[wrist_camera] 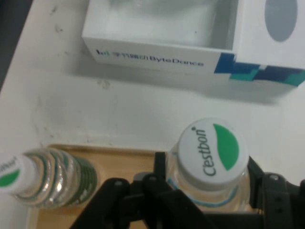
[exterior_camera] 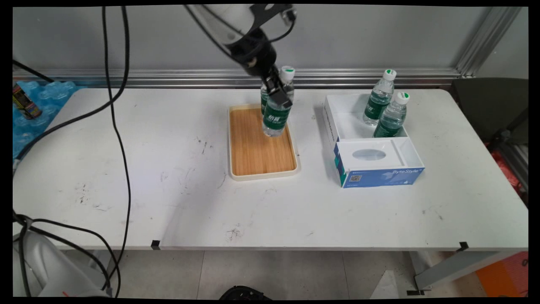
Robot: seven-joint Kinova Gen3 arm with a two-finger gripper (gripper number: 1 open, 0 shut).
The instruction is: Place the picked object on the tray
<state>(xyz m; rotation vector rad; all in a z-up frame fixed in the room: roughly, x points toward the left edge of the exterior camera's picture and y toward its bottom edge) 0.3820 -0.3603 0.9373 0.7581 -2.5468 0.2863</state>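
One clear, green-labelled plastic water bottle occupies the frame-centre wooden tray [exterior_camera: 257, 145]; black two-finger gripper [exterior_camera: 278, 95] clamps another's slick, likely squashable body above it.

White table [exterior_camera: 168, 202], scuffed. Wooden tray [exterior_camera: 257, 160] at center. White/blue box [exterior_camera: 379, 169] to its right, two green-label bottles [exterior_camera: 386, 107] upright in its far compartment. Blue plastic wrap [exterior_camera: 38, 105] at far left edge.

Tray [exterior_camera: 261, 164] front half free; one bottle stands at its back.
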